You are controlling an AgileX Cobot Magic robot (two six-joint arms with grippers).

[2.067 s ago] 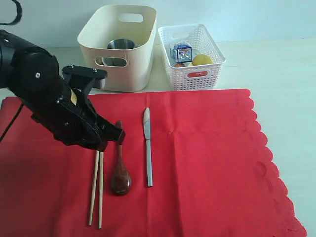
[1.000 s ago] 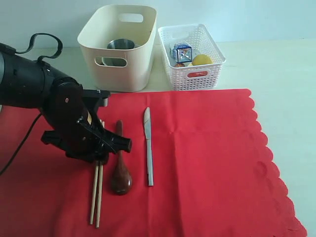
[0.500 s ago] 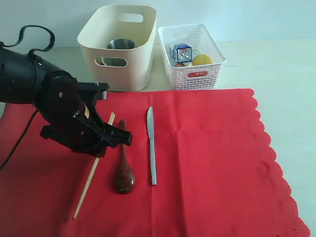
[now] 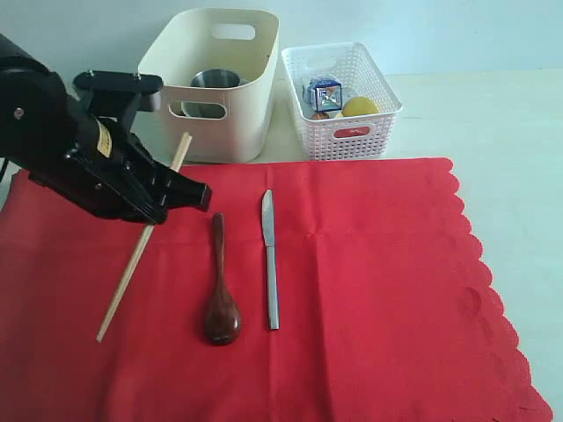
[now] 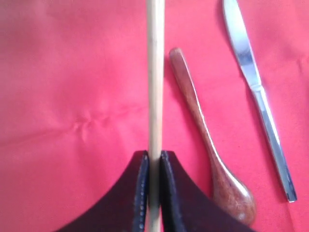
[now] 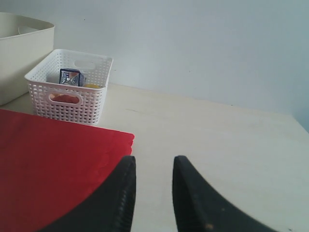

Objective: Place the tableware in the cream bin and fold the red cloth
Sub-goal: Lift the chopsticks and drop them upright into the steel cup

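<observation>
The left gripper (image 5: 153,162) is clamped on the chopsticks (image 5: 155,72), perhaps both though its wrist view shows one shaft, over the red cloth (image 5: 72,72), with the spoon (image 5: 203,135) and knife (image 5: 256,92) just beside, while the exterior view shows the cream bin (image 4: 251,97) beyond, holding the steel cup (image 4: 214,81).

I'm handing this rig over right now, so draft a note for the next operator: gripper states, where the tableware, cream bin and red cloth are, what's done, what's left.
Left gripper: shut on the chopsticks, held tilted above the red cloth.
Right gripper: open, empty, over the table beside the cloth.
On the cloth: spoon and knife, side by side.
Done: steel cup is in the cream bin.
Left: bin the chopsticks, spoon, knife; then fold the cloth, which lies flat.
</observation>
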